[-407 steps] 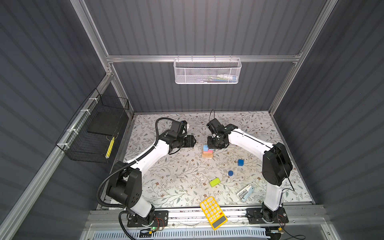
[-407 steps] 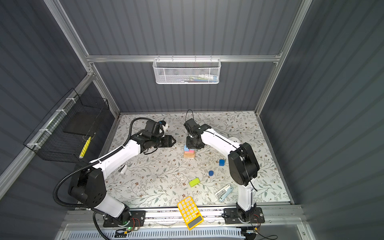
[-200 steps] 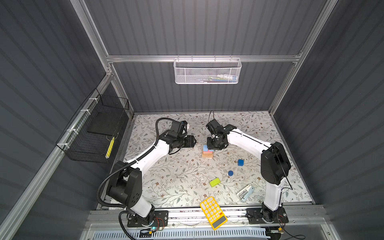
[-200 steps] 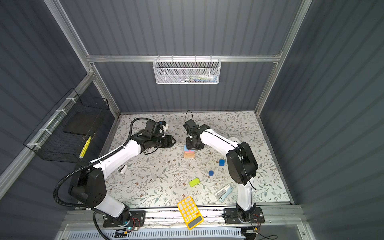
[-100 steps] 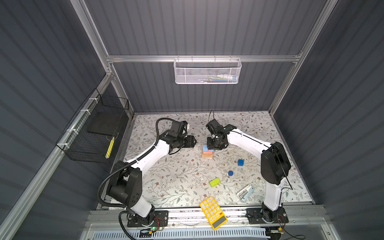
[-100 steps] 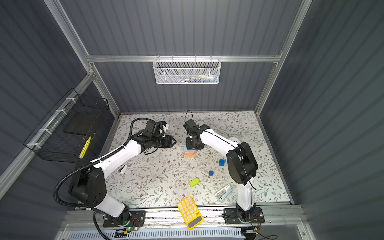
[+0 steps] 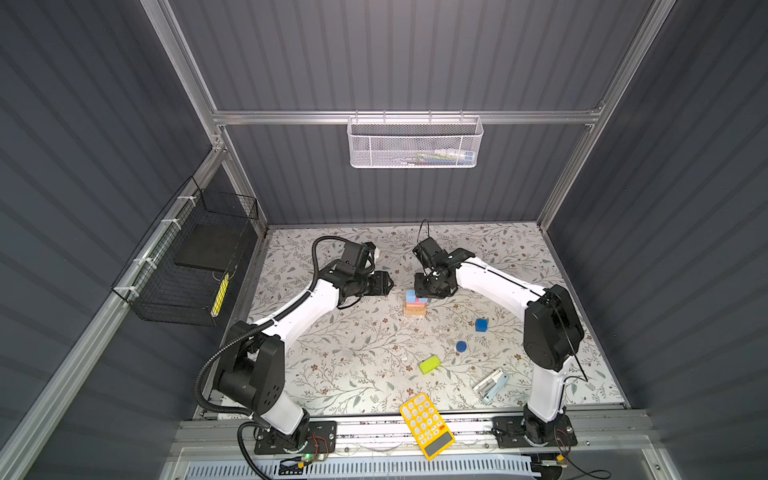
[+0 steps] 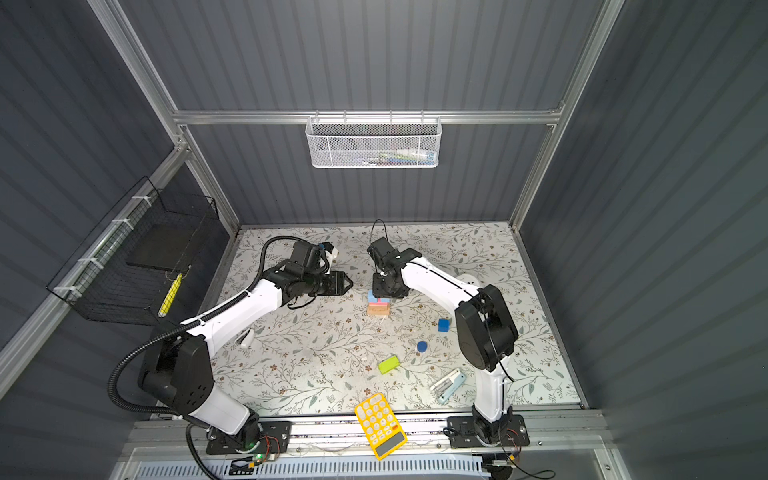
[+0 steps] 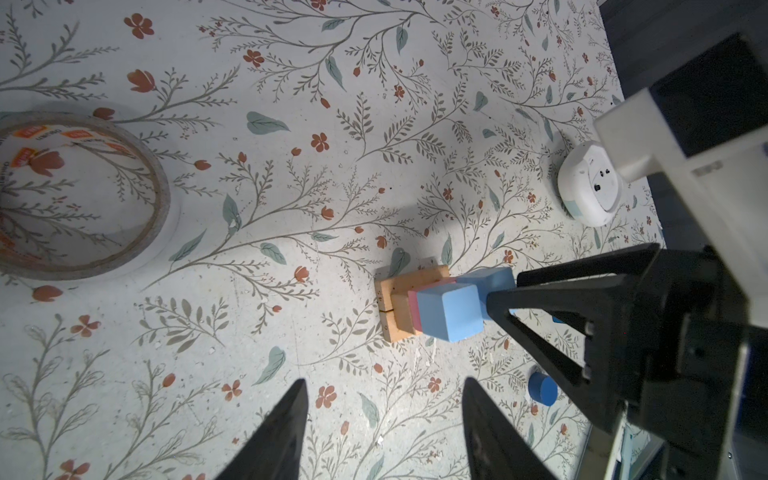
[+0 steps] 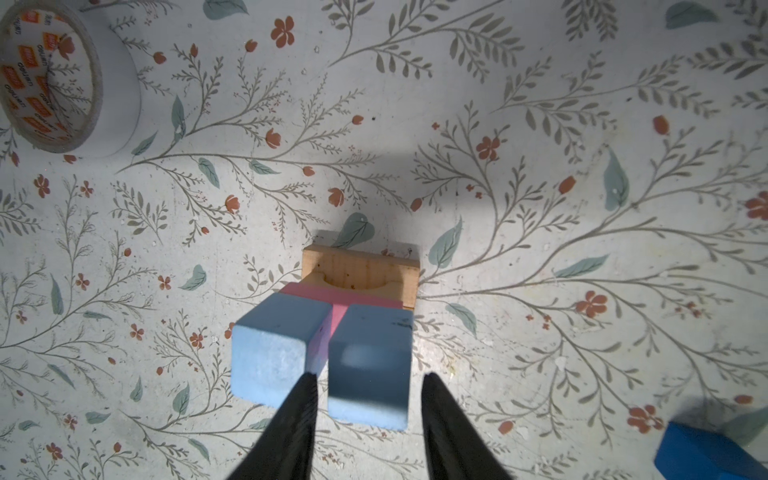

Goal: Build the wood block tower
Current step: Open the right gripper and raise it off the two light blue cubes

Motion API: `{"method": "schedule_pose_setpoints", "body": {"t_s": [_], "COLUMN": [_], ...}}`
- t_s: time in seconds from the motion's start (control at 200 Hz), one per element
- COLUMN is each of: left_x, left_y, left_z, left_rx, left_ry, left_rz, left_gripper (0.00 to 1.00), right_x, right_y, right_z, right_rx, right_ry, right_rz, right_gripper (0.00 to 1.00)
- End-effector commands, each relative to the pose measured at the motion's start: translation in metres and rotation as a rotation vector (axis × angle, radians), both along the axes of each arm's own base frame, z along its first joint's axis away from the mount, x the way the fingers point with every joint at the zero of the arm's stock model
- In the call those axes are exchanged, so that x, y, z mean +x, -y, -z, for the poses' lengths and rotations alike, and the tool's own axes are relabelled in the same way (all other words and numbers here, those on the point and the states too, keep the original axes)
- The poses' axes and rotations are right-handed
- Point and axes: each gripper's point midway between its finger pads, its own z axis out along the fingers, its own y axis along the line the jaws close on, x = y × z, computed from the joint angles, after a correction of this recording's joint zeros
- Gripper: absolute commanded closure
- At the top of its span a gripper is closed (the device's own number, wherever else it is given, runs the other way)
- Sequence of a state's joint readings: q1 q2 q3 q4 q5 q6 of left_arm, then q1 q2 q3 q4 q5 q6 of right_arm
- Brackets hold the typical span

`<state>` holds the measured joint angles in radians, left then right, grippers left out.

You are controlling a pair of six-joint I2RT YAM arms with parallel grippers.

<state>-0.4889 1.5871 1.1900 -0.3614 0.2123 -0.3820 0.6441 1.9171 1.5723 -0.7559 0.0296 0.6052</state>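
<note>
Tower (image 10: 345,297), tan bar's round notch (image 10: 357,283), right wrist view only

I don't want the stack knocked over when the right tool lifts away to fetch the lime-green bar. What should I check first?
1. Grip: right tool free of the light-blue cube between its fingers: ok, a gap shows on each side.
2. Seating: that cube and the second light-blue cube rest side by side on the pink bar: ok.
3. Cube tops level: cannot tell.
4. Clearance: left tool apart from the tower: ok, open and empty.
5. Next piece: lime-green bar lying by itself: ok.
</note>
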Motion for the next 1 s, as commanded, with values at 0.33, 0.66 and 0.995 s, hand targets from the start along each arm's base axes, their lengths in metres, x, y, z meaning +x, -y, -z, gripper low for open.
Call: {"method": "schedule_pose_setpoints", "body": {"t_s": [0.33,0.66,0.995], "left_x": [0.000,-0.002,-0.002], "left_y": [0.005,0.013,0.018], "left_z": [0.004,0.002,0.011], "left_rx": [-0.030,-0.084,-0.110], "left_ry": [-0.038,-0.044,-0.081], "left_rz": [0.013,0.028,0.011], "left_gripper": [0.41,0.40,0.39], "right_x": [-0.006,-0.012,-0.020], "right_y": [0.006,0.017,0.027], "right_z": [-0.034,-0.058,-0.057], "right_rx": [0.031,0.069,0.171], "right_ry": [0.069,0.157,0.186], "right_rz": [0.015,0.011,0.009], "right_gripper": [0.45,0.10,0.01]}}
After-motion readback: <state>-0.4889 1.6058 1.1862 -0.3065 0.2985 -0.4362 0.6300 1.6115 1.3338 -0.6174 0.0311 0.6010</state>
